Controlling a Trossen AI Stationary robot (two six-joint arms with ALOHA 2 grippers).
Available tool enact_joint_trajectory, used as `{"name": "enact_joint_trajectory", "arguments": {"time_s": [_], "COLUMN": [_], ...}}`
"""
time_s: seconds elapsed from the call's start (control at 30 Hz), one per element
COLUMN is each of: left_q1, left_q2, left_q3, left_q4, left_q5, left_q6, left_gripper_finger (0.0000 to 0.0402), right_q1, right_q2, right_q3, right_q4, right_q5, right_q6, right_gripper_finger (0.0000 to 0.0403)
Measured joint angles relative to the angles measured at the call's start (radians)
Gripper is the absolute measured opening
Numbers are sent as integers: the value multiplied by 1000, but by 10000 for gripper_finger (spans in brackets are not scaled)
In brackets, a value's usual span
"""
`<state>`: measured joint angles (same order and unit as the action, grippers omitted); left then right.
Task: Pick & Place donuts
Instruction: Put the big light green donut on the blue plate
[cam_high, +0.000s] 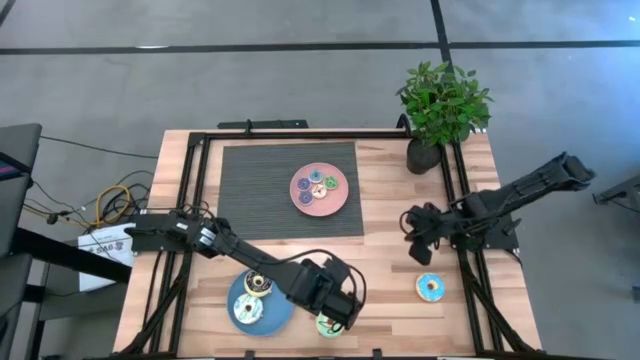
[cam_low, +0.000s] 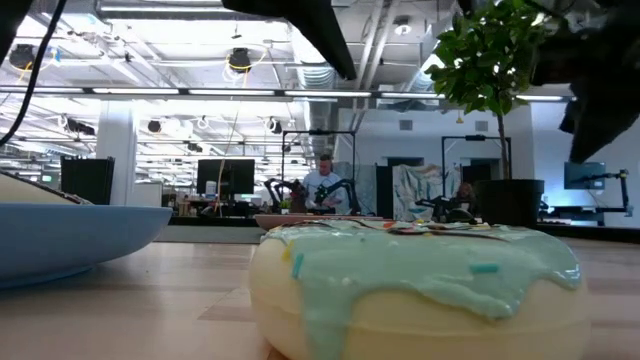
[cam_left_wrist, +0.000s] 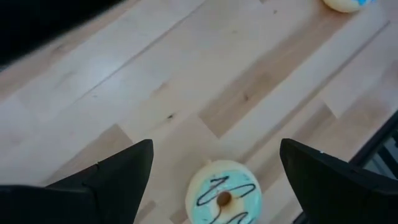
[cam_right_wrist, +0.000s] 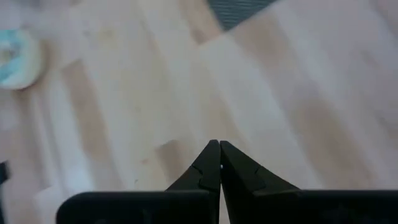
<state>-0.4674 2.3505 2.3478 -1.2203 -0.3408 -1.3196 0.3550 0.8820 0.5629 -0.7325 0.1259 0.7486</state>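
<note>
In the high view, the left gripper (cam_high: 335, 318) is seen high over the wooden surface (cam_high: 390, 260), above a light green donut (cam_high: 327, 325) just beside the blue plate (cam_high: 262, 312), on which two donuts lie. More donuts are gathered on the pink plate (cam_high: 319, 189); a blue-iced donut (cam_high: 431, 287) lies alone near the right gripper (cam_high: 420, 250).

In the low view, a mint-iced donut (cam_low: 415, 290) fills the foreground.

In the left wrist view, the fingers (cam_left_wrist: 121, 180) are spread wide on either side of the donut, nothing held.

In the right wrist view, the fingers (cam_right_wrist: 205, 171) are pressed together, empty.

The donut could be pushed aside if the descent is off-centre, one finger landing on its rim. No writing can be read.
</note>
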Motion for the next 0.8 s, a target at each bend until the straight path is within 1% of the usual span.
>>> {"name": "enact_joint_trajectory", "arguments": {"time_s": [0.1, 0.17, 0.3, 0.4, 0.53, 0.67, 0.8], "left_q1": [-11, -21, -38, -40, -34, -21, -5], "left_q2": [0, 0, 0, 0, 0, 1, 11], "left_q3": [0, 0, 0, 0, 0, 0, -1], "left_q4": [21, 48, 121, 151, 186, 190, 188], "left_q5": [-5, -5, 30, 24, 14, 13, 30], "left_q6": [3, 39, 174, 294, 283, 280, 233], "left_gripper_finger": [345, 343, 335, 331, 330, 330, 330], "right_q1": [80, 144, 266, 337, 405, 445, 478], "right_q2": [0, -6, -59, -109, -168, -210, -226], "right_q3": [0, 0, 0, 0, 0, 0, 0], "right_q4": [51, 94, 119, 116, 111, 91, 47], "right_q5": [10, 39, 122, 168, 172, 181, 244], "right_q6": [0, -32, -68, -69, -69, -69, -67], "right_gripper_finger": [0, 0, 0, 0, 0, 0, 0]}}
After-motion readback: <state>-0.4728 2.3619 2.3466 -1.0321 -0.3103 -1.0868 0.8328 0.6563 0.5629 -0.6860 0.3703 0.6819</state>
